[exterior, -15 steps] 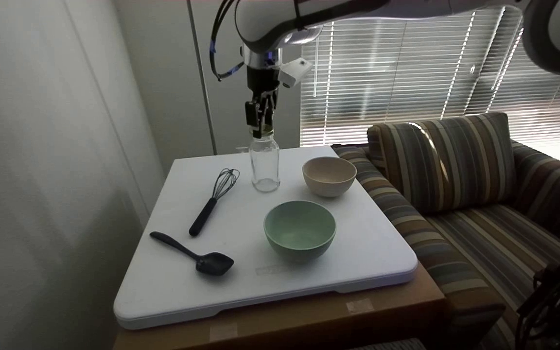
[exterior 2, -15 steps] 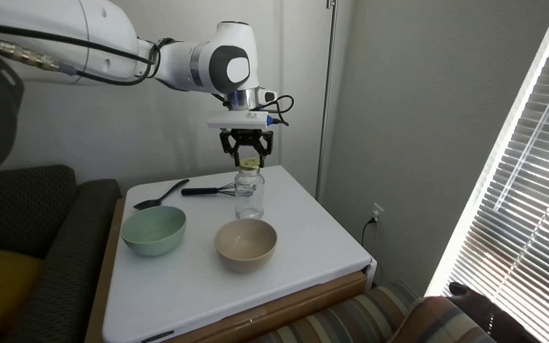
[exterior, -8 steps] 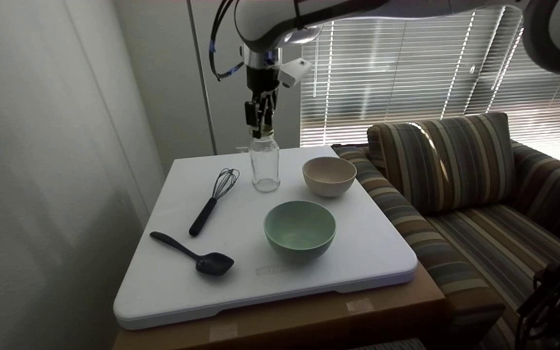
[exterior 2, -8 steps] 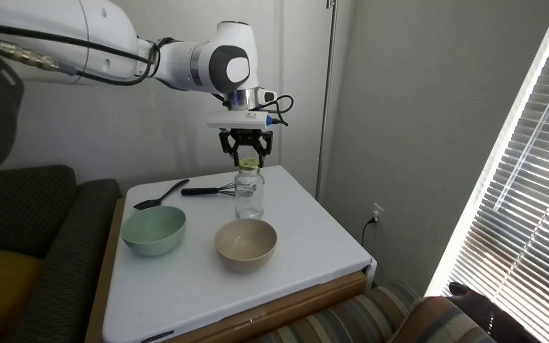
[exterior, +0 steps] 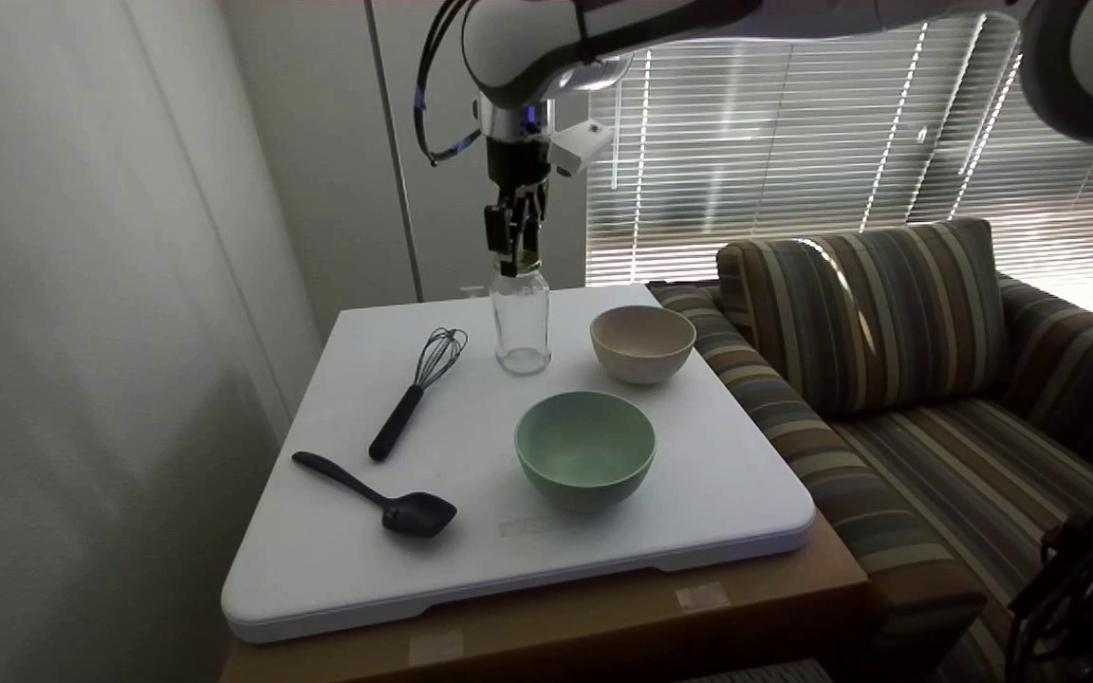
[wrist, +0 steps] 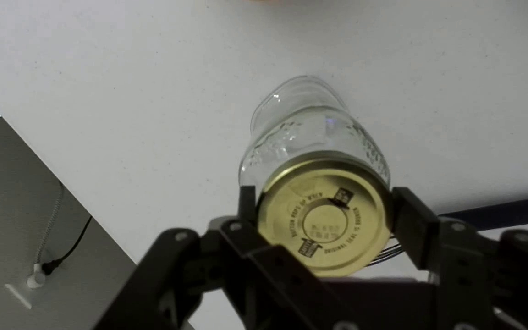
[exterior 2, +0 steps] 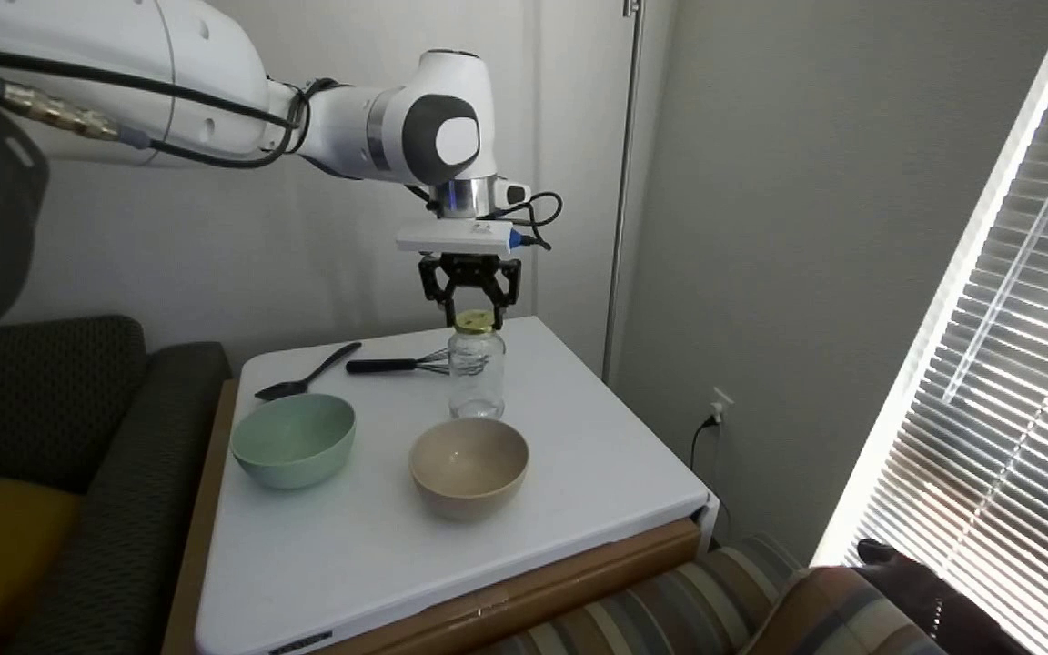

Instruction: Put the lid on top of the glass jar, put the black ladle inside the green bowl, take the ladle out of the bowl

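Observation:
The yellowish lid (wrist: 323, 222) sits at the mouth of the glass jar (wrist: 314, 133), and my gripper (wrist: 326, 208) is shut on the lid's rim from both sides. The glass jar stands nearly upright on the white table, also seen in both exterior views (exterior: 522, 327) (exterior 2: 477, 382). The lid (exterior 2: 475, 320) looks level on the jar's neck; whether it is seated cannot be told. The black ladle (exterior: 418, 514) lies flat on the table, beside the green bowl (exterior: 584, 484). The green bowl is empty and also shows in an exterior view (exterior 2: 295, 466).
A black-handled whisk (exterior: 401, 417) lies between the ladle and the jar. The cream bowl (exterior: 641, 359) stands beside the jar. The white table (exterior: 347, 588) has a wall along one side and a striped couch (exterior: 907, 455) on the other.
My gripper has moved down a little, and the lid has gone down with it. The jar has shifted very slightly. The bowls, ladle and whisk have not moved.

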You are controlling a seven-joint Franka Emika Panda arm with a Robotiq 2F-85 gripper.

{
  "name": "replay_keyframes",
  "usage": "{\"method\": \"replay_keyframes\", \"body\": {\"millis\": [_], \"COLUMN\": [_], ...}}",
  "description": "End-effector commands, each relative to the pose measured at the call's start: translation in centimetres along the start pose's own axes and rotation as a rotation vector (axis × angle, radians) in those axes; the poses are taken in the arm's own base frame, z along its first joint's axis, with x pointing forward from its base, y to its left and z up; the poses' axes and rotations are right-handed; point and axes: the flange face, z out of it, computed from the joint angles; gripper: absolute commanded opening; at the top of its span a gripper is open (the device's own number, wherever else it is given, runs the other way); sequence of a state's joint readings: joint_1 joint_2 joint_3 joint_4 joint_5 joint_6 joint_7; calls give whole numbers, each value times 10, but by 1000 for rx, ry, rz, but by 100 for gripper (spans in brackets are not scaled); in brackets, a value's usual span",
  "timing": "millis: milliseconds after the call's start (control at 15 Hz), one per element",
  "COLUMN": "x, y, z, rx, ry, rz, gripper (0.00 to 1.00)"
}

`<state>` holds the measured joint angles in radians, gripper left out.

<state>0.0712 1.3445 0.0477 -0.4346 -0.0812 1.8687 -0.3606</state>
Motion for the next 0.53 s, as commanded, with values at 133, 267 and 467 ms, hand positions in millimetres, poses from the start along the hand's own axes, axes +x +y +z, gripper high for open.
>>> {"method": "replay_keyframes", "body": {"millis": [133,267,467], "x": [-6,-5,-2], "y": [4,6,8], "z": [7,0,-20], "rx": [3,-24,-59], "ry": [-36,-36,-29], "rz": [22,22,23], "gripper": [95,96,100]}}
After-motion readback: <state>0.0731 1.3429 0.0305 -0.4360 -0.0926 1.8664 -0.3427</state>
